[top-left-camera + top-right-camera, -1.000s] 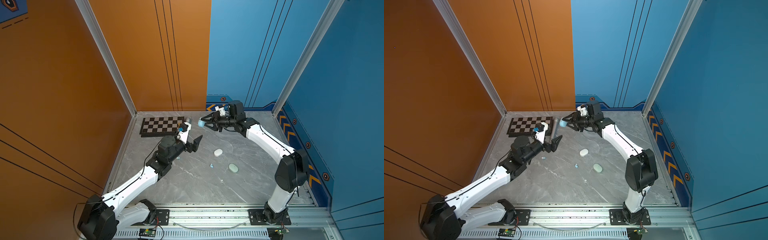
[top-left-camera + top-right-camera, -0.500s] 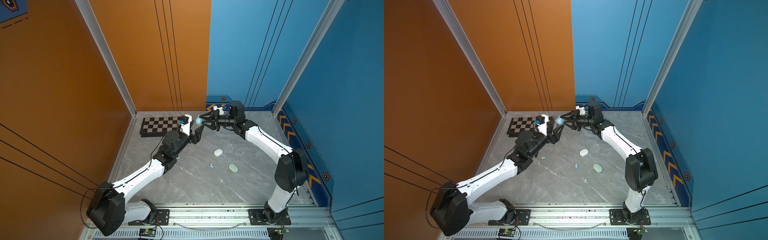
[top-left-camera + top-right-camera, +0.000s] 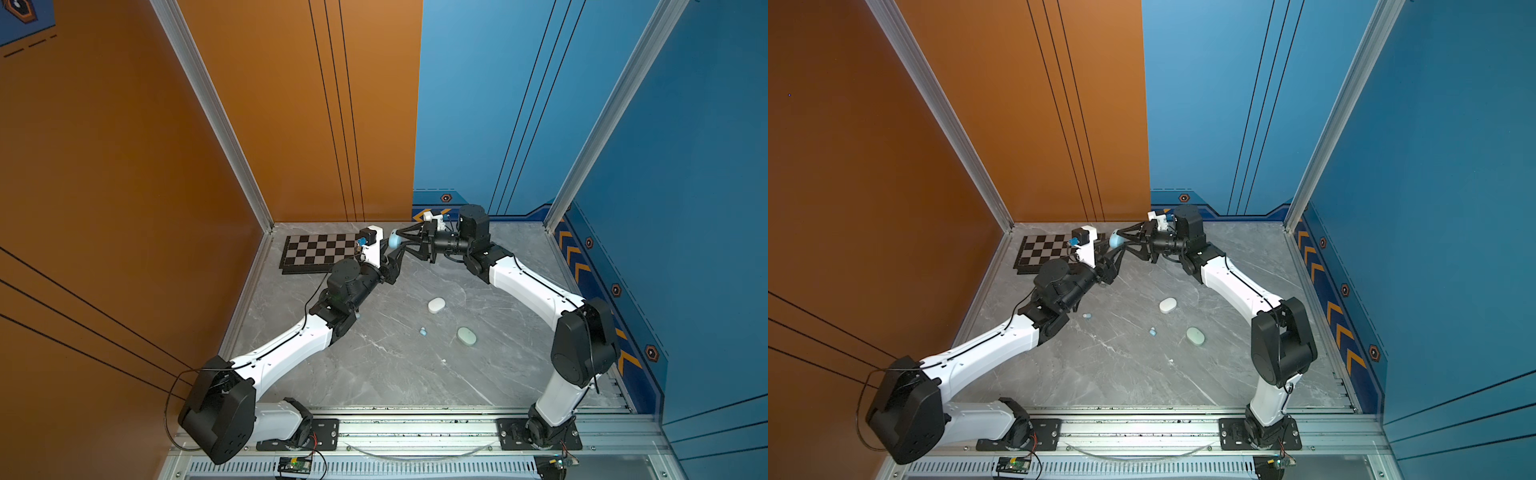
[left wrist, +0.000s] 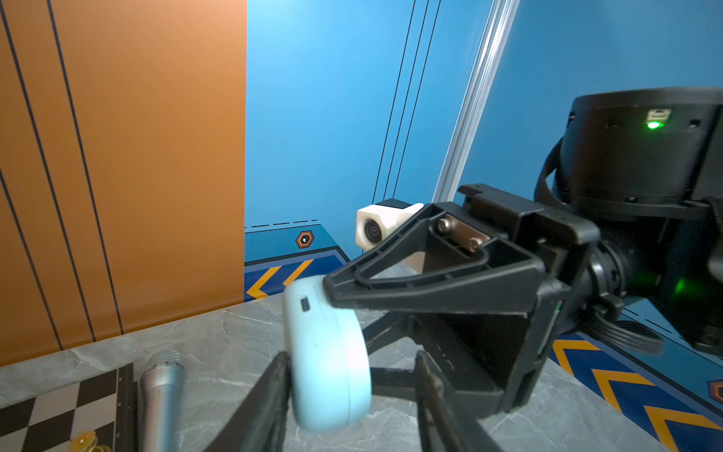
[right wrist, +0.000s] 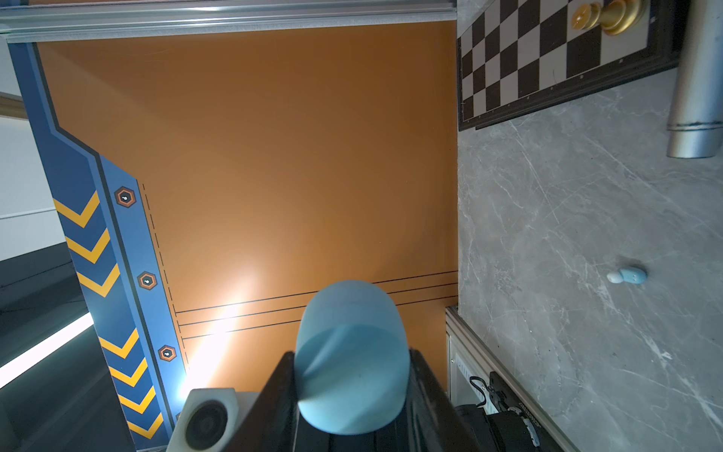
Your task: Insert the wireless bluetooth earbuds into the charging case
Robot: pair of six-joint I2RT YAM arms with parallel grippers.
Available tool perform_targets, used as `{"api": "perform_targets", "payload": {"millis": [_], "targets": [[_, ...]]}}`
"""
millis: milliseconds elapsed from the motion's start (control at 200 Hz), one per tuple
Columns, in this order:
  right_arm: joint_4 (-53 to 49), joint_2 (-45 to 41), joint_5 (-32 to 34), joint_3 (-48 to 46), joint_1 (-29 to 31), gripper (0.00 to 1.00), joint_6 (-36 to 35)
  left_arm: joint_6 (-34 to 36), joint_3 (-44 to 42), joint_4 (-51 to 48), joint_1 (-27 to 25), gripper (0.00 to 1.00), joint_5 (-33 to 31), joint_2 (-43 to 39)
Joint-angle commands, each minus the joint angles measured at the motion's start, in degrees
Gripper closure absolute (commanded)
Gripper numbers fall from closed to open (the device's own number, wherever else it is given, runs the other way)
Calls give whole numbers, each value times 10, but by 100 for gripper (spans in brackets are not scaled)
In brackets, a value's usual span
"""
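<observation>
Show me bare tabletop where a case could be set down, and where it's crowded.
Bare: the marble tabletop between the front rail and the green case. Crowded: around the white case and blue earbud, and beside the chessboard.

Bare grey tabletop (image 3: pixel 374 382) lies open across the lower centre in both top views. Mid-frame, a white case (image 3: pixel 436 305), green case (image 3: pixel 466 336) and blue earbud (image 3: pixel 422 331) lie scattered; above centre, left arm (image 3: pixel 291 345) and right arm (image 3: pixel 528 286) meet at a blue case (image 3: pixel 394 241) beside the chessboard (image 3: pixel 320 253), blocking passage.
</observation>
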Motion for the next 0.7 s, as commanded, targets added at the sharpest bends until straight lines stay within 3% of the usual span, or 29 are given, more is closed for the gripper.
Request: {"api": "perform_targets", "payload": {"millis": [0, 95, 370, 460, 506, 581, 696], "targets": [[43, -23, -19, -2, 9, 78, 12, -2, 13, 9, 1, 57, 4, 6], [55, -20, -21, -2, 11, 78, 21, -4, 15, 9, 4, 64, 9, 10], [77, -8, -37, 0, 18, 76, 41, -2, 28, 9, 8, 72, 19, 22], [76, -10, -38, -3, 18, 72, 40, 0, 31, 9, 8, 81, 28, 22], [77, -11, -38, -5, 15, 66, 37, 1, 30, 9, 8, 85, 30, 21], [76, -17, -39, -10, 8, 47, 21, 0, 27, 9, 11, 92, 39, 16], [10, -36, -42, -10, -8, 28, -59, -9, 9, 7, 22, 100, 63, -3]]}}
